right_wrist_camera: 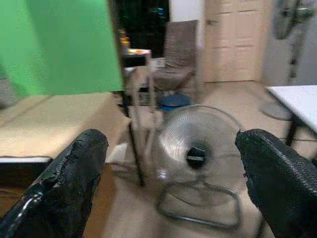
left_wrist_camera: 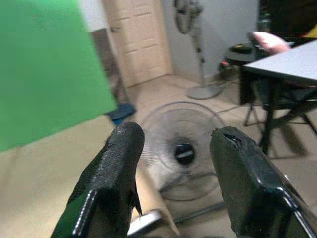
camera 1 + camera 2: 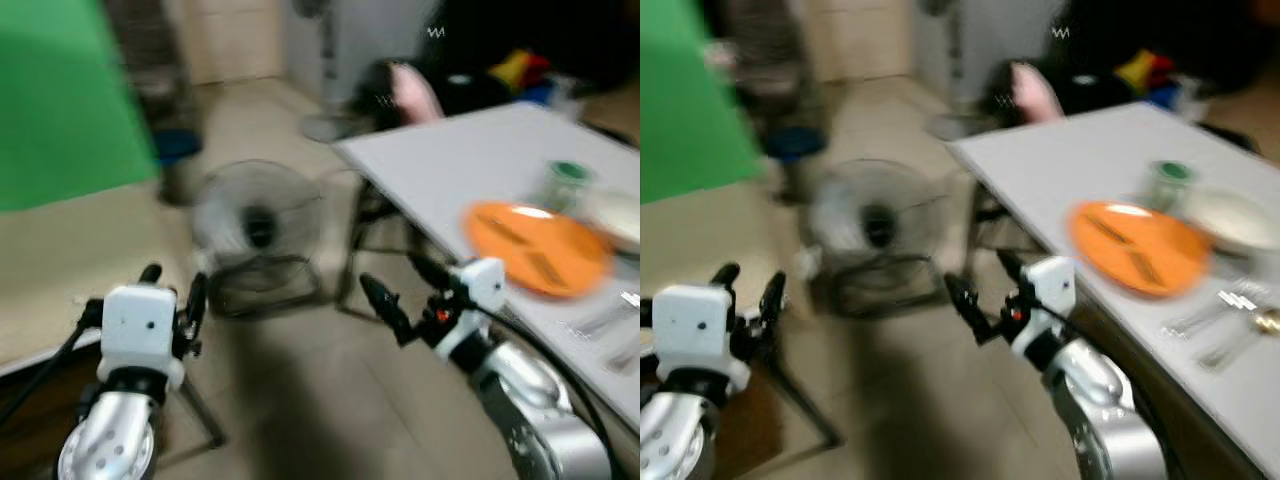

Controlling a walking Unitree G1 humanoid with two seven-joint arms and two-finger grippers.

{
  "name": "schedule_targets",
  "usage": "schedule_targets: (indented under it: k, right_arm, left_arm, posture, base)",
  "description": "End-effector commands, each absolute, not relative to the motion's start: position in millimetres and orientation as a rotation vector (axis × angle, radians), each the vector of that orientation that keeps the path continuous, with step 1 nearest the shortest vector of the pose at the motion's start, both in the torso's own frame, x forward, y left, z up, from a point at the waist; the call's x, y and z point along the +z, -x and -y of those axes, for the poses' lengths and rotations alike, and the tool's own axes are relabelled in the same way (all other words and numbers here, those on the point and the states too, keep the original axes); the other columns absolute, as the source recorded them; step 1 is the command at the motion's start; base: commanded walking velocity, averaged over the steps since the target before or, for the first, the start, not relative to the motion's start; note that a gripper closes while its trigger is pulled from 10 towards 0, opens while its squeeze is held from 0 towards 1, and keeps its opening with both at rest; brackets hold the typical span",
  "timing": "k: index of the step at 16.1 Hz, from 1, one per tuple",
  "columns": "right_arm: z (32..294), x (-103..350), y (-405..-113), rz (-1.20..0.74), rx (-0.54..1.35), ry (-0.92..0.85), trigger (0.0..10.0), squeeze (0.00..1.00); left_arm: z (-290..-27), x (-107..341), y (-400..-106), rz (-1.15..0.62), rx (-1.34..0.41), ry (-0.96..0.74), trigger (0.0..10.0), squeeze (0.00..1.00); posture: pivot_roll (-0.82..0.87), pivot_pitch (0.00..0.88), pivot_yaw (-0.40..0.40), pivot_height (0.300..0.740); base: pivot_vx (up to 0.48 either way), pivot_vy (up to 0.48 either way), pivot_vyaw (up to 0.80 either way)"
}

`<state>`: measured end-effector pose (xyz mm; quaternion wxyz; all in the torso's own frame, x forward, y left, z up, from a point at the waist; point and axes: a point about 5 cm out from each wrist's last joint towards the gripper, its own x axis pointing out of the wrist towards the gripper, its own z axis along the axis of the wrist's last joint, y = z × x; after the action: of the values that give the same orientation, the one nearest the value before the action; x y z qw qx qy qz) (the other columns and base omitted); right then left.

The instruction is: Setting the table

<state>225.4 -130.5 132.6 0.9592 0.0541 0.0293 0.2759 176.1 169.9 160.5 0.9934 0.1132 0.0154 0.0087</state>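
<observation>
A white table (image 3: 450,160) stands to my right. On it lie an orange plate (image 3: 537,247), a white bowl (image 3: 618,218) beside it, a small green-lidded jar (image 3: 566,181) and some cutlery (image 3: 1225,318) near the front edge. My right gripper (image 3: 407,293) is open in the air left of the table's edge, holding nothing. My left gripper (image 3: 172,292) is open low at the left, also empty. The eye views are blurred.
A floor fan (image 3: 258,235) stands on the tiled floor ahead between my grippers. A green screen (image 3: 60,100) fills the far left. A pedestal fan (image 2: 193,44), a door and dark clutter with a pink object (image 3: 415,92) lie behind the table.
</observation>
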Motion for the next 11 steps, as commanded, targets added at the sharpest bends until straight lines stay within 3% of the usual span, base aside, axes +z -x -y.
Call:
schedule_targets:
  k: [1, 3, 6, 9, 10, 11]
  right_arm:
    - [135, 135, -228, -0.047, 0.539, -0.106, 10.0, 1.00]
    - [135, 137, -233, -0.029, 0.506, -0.113, 10.0, 1.00]
    - [153, 141, -258, 0.024, 0.245, -0.122, 10.0, 1.00]
    - [156, 146, -267, 0.038, 0.227, -0.116, 10.0, 1.00]
    - [153, 147, -269, 0.020, 0.245, -0.098, 10.0, 1.00]
    - [147, 148, -270, -0.015, 0.303, -0.115, 10.0, 0.00]
  left_arm:
    - [-167, 162, -176, -0.022, 0.007, -0.223, 10.0, 0.00]
    - [-168, 161, -177, -0.021, 0.009, -0.226, 10.0, 0.00]
    - [-172, 164, -182, -0.007, 0.019, -0.242, 10.0, 0.00]
    - [-178, 166, -186, 0.003, 0.028, -0.256, 10.0, 0.00]
    - [-181, 166, -187, 0.004, 0.034, -0.263, 10.0, 0.00]
    - [-183, 168, -187, 0.007, 0.035, -0.268, 10.0, 0.00]
  posture:
    - [-0.01, 0.000, 0.037, 0.740]
    - [-0.01, 0.000, 0.036, 0.740]
    - [-0.01, 0.000, 0.038, 0.740]
    - [-0.02, 0.000, 0.044, 0.740]
    - [-0.02, 0.000, 0.046, 0.740]
    - [-0.01, 0.000, 0.043, 0.740]
  base:
    - [0.000, 0.349, 0.80]
    - [0.000, 0.349, 0.80]
    - [0.000, 0.346, 0.80]
    - [0.000, 0.349, 0.80]
    - [0.000, 0.349, 0.00]
    - [0.000, 0.330, 0.00]
